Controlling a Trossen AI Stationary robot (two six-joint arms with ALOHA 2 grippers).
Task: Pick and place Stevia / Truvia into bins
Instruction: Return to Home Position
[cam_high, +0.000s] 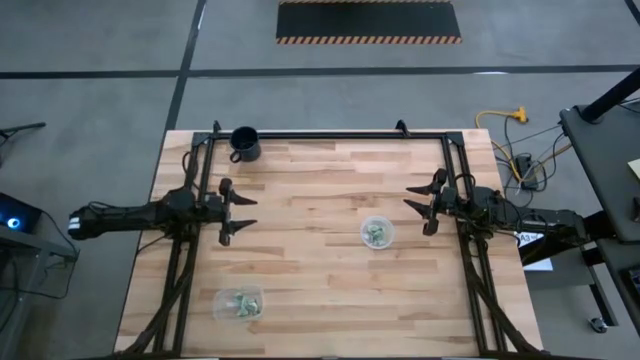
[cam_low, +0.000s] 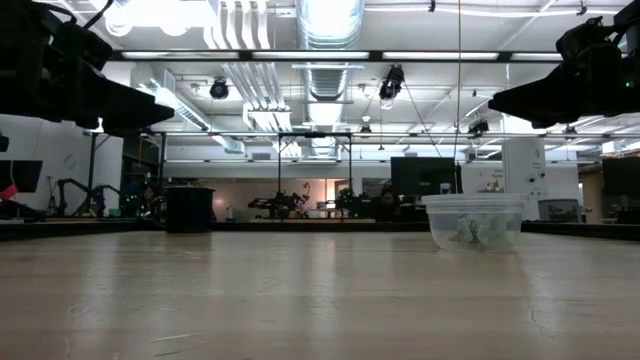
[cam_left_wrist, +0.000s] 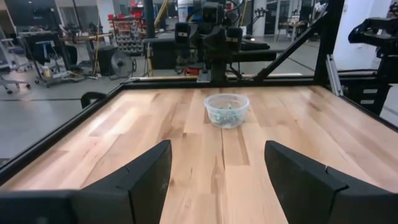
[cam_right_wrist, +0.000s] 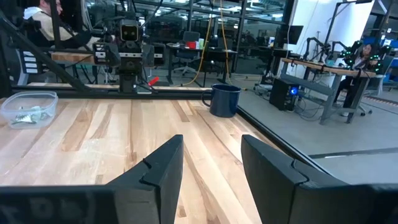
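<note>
You're on the homing step: the left gripper (cam_high: 246, 212) and right gripper (cam_high: 413, 204) hover spread and empty, facing each other. The packets (cam_high: 377, 235) lie in the round bowl (cam_high: 364, 229) near the right gripper's tips and in the tub (cam_high: 220, 298) off beside the left one. Next you likely only need to park both arms.

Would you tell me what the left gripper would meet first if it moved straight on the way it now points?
Probably the round clear bowl, almost dead ahead of the left gripper; the gripper hangs above the table, though, so it might pass over it.
</note>
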